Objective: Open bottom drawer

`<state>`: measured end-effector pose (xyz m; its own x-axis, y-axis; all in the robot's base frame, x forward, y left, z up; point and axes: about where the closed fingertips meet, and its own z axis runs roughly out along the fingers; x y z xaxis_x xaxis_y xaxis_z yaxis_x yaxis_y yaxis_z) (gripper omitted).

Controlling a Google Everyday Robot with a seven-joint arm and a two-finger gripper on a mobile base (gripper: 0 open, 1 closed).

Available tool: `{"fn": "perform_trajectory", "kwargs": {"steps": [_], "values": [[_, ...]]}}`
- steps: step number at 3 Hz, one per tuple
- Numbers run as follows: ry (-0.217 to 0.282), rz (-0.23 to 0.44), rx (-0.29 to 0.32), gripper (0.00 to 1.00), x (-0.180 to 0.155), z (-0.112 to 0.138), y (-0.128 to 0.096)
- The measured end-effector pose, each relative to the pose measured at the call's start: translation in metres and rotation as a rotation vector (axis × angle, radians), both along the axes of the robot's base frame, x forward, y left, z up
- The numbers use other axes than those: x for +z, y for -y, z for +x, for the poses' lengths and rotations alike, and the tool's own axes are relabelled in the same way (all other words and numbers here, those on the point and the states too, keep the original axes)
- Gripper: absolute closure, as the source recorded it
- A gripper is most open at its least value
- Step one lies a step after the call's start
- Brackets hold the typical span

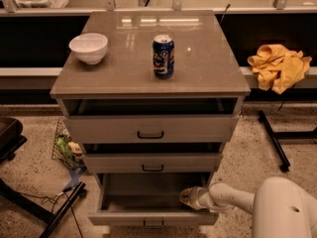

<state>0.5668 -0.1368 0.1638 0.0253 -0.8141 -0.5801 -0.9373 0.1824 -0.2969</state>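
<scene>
Nearest, the robot's white arm (233, 198) reaches in from the right. Its gripper (189, 197) sits inside the bottom drawer (124, 217), the lowest grey-beige front with a small black bar handle (153, 223), near the right wall (spread or closed, I cannot tell). It is probably there to draw the drawer outward from within; the drawer stands well out, nearly done. Farther back, a blue drink can (163, 56) and a white bowl (88, 48) rest on the cabinet top.
</scene>
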Motion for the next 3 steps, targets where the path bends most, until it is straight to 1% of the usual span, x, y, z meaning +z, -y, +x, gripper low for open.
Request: {"fn": "perform_trajectory", "kwargs": {"steps": [1,2,3], "values": [[0.000,0.002,0.001,1.00,-0.001,-0.001,-0.002],[-0.017,0.001,-0.003,1.00,-0.006,-0.007,-0.003],[-0.088,-0.013,-0.021,1.00,-0.012,-0.043,0.007]]}}
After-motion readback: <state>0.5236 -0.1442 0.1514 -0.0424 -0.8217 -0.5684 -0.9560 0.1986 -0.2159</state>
